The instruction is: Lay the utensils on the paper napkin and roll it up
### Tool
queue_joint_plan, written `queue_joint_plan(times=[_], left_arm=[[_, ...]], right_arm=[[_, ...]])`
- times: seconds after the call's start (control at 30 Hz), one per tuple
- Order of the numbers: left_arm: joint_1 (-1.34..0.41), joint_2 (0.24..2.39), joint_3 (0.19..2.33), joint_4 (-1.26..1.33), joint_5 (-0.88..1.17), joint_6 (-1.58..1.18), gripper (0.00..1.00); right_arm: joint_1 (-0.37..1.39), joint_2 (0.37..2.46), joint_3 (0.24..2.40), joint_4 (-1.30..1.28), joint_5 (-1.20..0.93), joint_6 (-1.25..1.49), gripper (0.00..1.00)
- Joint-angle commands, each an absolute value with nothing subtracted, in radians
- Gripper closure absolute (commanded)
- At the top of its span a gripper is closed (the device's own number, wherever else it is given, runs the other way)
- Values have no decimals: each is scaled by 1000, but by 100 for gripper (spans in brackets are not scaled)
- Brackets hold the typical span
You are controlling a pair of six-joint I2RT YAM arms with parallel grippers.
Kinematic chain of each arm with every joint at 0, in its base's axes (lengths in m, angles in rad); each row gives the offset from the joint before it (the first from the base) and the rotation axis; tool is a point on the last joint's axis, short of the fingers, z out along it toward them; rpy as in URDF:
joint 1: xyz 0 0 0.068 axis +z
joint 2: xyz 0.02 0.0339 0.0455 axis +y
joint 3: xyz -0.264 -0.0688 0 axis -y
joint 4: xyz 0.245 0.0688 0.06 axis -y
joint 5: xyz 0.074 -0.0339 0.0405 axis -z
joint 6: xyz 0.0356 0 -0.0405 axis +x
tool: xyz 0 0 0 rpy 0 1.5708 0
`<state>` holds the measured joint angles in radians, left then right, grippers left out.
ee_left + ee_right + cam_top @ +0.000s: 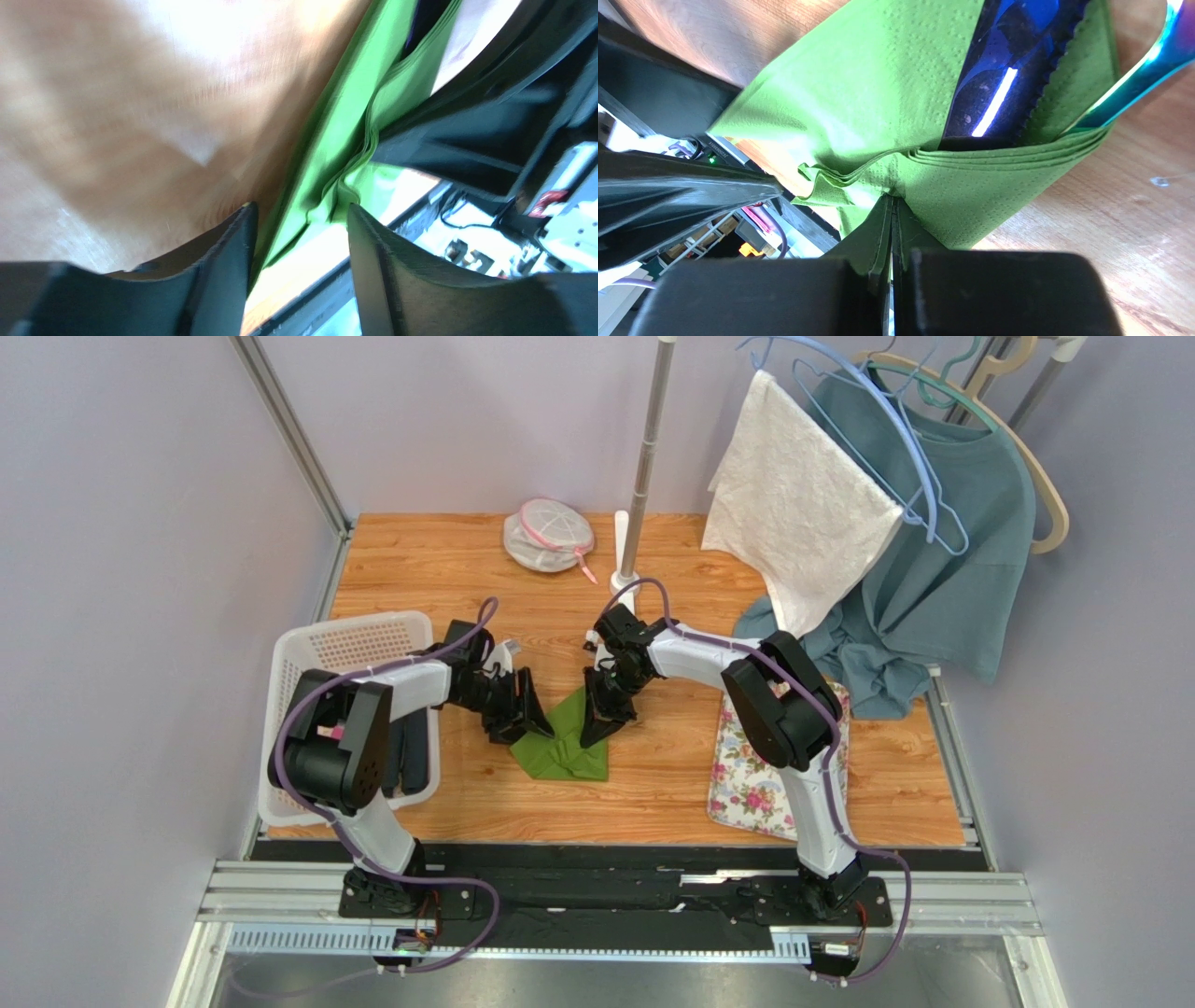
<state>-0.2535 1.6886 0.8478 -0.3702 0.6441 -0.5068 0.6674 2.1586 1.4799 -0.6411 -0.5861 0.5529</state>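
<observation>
The green paper napkin [568, 745] lies folded on the wooden table between my two grippers. In the right wrist view the napkin [892, 91] is folded over a glossy blue-purple serrated utensil [1008, 70], and a second iridescent utensil [1151, 63] sticks out at the right. My right gripper [892, 204] is shut on the napkin's bunched edge; it also shows in the top view [606, 717]. My left gripper [302, 213] is open, its fingers on either side of a napkin fold [337, 140] without pinching it; the top view shows it [516, 717] at the napkin's left edge.
A white basket [351, 637] stands at the left under my left arm. A floral mat [751, 777] lies at the right under my right arm. A metal pole [643, 462], a pink-and-white mesh bag [550, 532], and a white cloth [800, 504] and teal shirt [954, 518] on hangers are at the back.
</observation>
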Motion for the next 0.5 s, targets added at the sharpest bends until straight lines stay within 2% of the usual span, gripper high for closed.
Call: queue_joint_plan(times=[0.0,0.03,0.2,0.33,0.47], left_arm=[[-258,1654,815,-434,652,-477,45],[-258,1663,816,-431,679,-476,50],[-258,1654,825,-439,701,-482,63],[-250,1618,839,-460,698,-471,81],[-255,1572,845,-407,774,-511,88]], right_arm=[[664,2230,1471,-626,-379,503,100],[663,2230,1471,-624,-379,505,100],[664,2226,1467,-624,-374,506,100],[664,2224,1463,-623,-370,505,100],[666,2224,1463,-620,-368,508,100]])
